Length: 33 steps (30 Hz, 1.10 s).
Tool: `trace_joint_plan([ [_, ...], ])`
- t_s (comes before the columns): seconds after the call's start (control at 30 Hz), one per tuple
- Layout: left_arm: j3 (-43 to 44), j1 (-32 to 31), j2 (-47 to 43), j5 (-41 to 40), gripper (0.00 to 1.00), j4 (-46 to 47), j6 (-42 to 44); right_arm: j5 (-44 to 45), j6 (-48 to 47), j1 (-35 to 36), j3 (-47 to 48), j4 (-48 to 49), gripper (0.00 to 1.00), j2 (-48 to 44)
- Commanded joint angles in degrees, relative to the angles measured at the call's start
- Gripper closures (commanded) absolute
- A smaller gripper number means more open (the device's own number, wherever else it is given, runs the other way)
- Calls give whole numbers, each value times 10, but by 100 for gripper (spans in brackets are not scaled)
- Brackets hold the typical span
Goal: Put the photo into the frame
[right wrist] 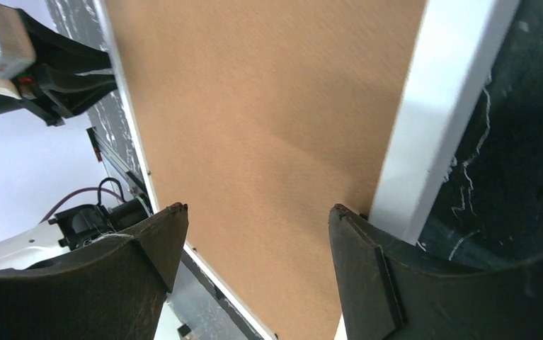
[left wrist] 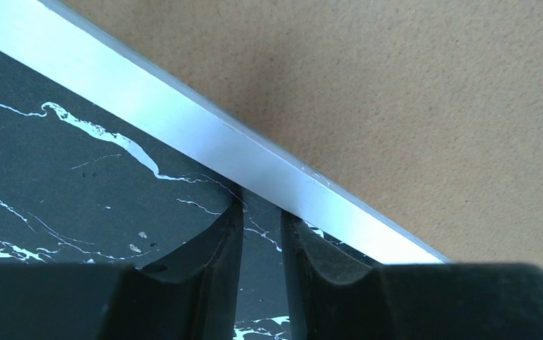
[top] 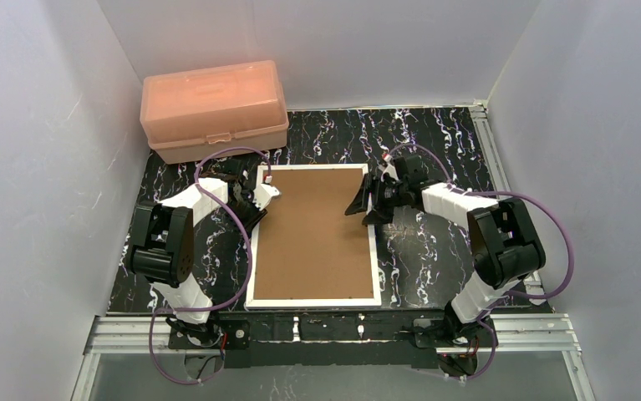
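**Both grippers worked the frame's long sides**

Upper left, the pink box [top: 214,109] sat at the back of the black marbled table [top: 434,251]. The left arm [top: 166,242] was folded at the elbow, forearm reaching toward the left side of the frame [top: 312,299]. The left gripper [left wrist: 263,212] pointed down at the tabletop, tips right against the white outer edge, fingers only a sliver apart with nothing between them. Centre picture, the frame lay flat and face down, the brown backing board [top: 312,234] filling it. Over on the right, the right arm [top: 501,242] was bent too, wrist turned inward. The right gripper [right wrist: 258,212] hung over the frame's right rail, jaws spread wide, one finger above the board, the other by the rail, gripping nothing.
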Motion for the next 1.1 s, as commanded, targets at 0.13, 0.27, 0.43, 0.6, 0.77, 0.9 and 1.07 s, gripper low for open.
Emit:
trace_joint_plan([
  [0.13,14,19,-2,48,75,-11,2,4,-46,-32,120,-67,18,-30],
  [0.27,38,35,20,44,76,0,-7,-10,-38,-50,139,-39,18,7],
  [0.43,78,36,65,21,76,29,-17,-17,-26,-65,186,-3,19,73],
  [0.6,128,36,118,5,76,39,-21,-24,-18,-68,241,7,19,135],
  [0.77,153,36,138,12,76,37,-27,-22,-24,-72,270,-2,19,172],
  [0.9,154,36,141,13,76,38,-26,-16,-33,-76,279,-11,19,189],
  [1.07,152,35,144,17,76,39,-28,-4,-49,-80,283,-27,19,206],
])
